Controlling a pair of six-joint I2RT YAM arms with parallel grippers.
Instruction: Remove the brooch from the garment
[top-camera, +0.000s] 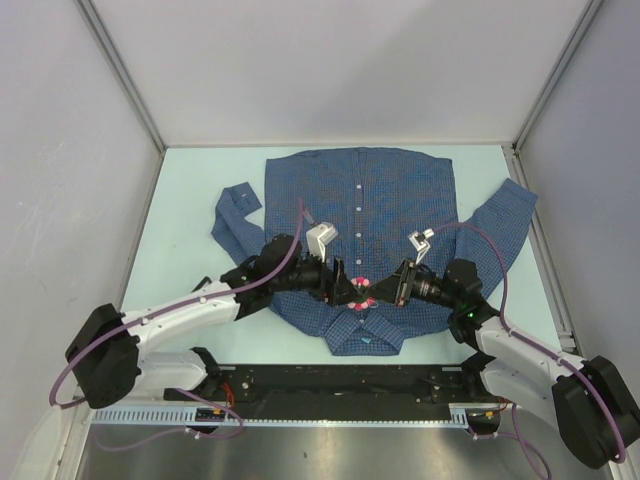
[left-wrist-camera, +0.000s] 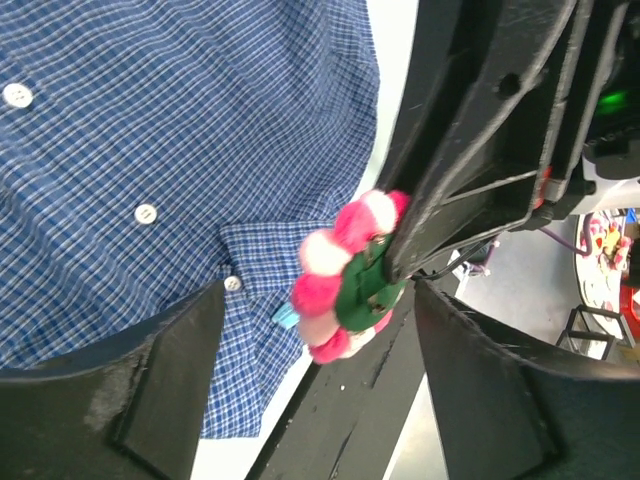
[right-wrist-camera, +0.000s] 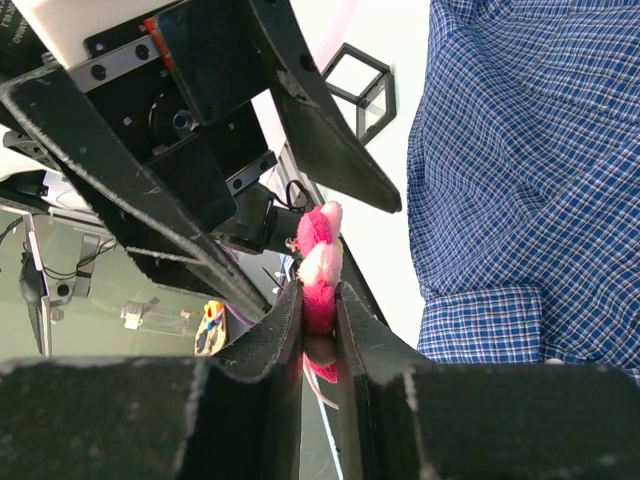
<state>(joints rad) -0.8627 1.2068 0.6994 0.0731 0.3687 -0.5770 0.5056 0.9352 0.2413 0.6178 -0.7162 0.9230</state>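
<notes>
The blue checked shirt (top-camera: 360, 190) lies flat on the pale table, collar toward the arms. The brooch (top-camera: 362, 292), pink-red petals on a green back, is above the collar area. My right gripper (top-camera: 392, 288) is shut on it. In the right wrist view the brooch (right-wrist-camera: 320, 270) is pinched edge-on between the two pads, with the shirt (right-wrist-camera: 530, 150) to its right and apart from it. My left gripper (top-camera: 345, 285) is open, its fingers wide on either side of the brooch (left-wrist-camera: 345, 275) without touching it. The shirt (left-wrist-camera: 150, 130) lies behind.
A black rail (top-camera: 340, 380) runs along the near table edge between the two arm bases. The shirt's left sleeve (top-camera: 235, 215) is folded at the left and the right sleeve (top-camera: 500, 225) stretches to the right. Grey walls enclose the table (top-camera: 190, 200).
</notes>
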